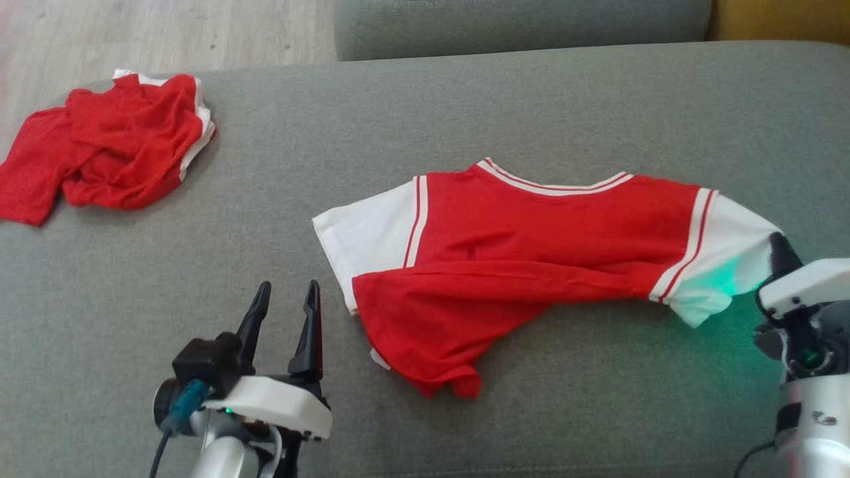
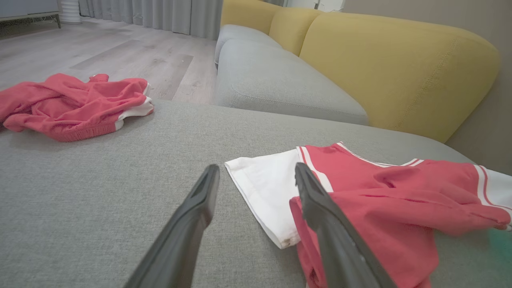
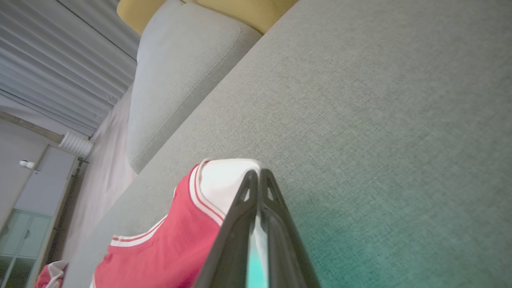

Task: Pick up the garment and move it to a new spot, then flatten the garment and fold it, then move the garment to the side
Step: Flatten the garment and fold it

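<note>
Grey fabric seat point(image 1: 465, 99), head view: red shirt point(image 1: 544, 232) with white sleeves, lying across the middle and right of the seat, collar toward the far edge, lower body doubled over and bunched toward the near edge. Left claw point(image 1: 289, 287) near the near edge, just left of the shirt, apart from it, fingers parted, holding nothing. Right claw point(image 1: 777, 249) at the seat's right edge, its dark fingers touching the tip of the sleeve on that side. Red heap point(image 1: 113, 153) of cloth at the far left corner, part hanging over the edge.

Left wrist view: left claw point(image 2: 257, 168) well open and empty, above bare seat point(image 2: 100, 200). White sleeve point(image 2: 268, 188) lies flat just past the fingertips; the red body point(image 2: 380, 188) lies to their right, the right finger overlapping its edge in this view; contact unclear. Heap point(image 2: 72, 106) well apart, at the far left. Yellow backrest point(image 2: 400, 68) behind.

Right wrist view: right claw point(image 3: 258, 173) closed tight, white sleeve cloth point(image 3: 224, 176) pinched between the fingers. Red body point(image 3: 168, 248) trails left of the claw; bare seat point(image 3: 380, 120) to its right.
</note>
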You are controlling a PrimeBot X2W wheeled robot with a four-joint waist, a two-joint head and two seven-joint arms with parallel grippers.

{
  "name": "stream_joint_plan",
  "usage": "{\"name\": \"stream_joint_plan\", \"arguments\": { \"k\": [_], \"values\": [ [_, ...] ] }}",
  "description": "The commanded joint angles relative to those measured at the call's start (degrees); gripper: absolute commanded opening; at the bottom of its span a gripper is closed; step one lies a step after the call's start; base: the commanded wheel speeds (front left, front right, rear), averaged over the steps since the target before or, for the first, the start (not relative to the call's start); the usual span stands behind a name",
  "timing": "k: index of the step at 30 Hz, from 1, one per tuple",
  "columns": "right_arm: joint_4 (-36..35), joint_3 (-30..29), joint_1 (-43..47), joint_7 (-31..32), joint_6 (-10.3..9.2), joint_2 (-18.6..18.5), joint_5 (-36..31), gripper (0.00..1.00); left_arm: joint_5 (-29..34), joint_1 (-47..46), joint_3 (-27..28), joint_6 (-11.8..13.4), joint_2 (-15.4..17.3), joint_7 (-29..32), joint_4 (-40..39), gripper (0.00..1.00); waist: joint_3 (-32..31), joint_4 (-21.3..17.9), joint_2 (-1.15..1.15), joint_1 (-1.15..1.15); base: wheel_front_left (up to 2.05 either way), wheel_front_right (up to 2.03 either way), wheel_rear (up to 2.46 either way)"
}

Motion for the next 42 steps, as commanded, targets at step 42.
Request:
{"name": "stream_joint_plan", "arguments": {
  "k": [42],
  "values": [
    [-18.3, 23.3, 25.9, -35.2, -0.04, -0.8, -20.4, 1.00, -0.7, -0.4, 1.9, -4.9, 0.0, -0.7, 5.0, 1.00, -2.6, 0.6, 0.00, 0.00, 0.00, 0.00, 0.00]
  ]
}}
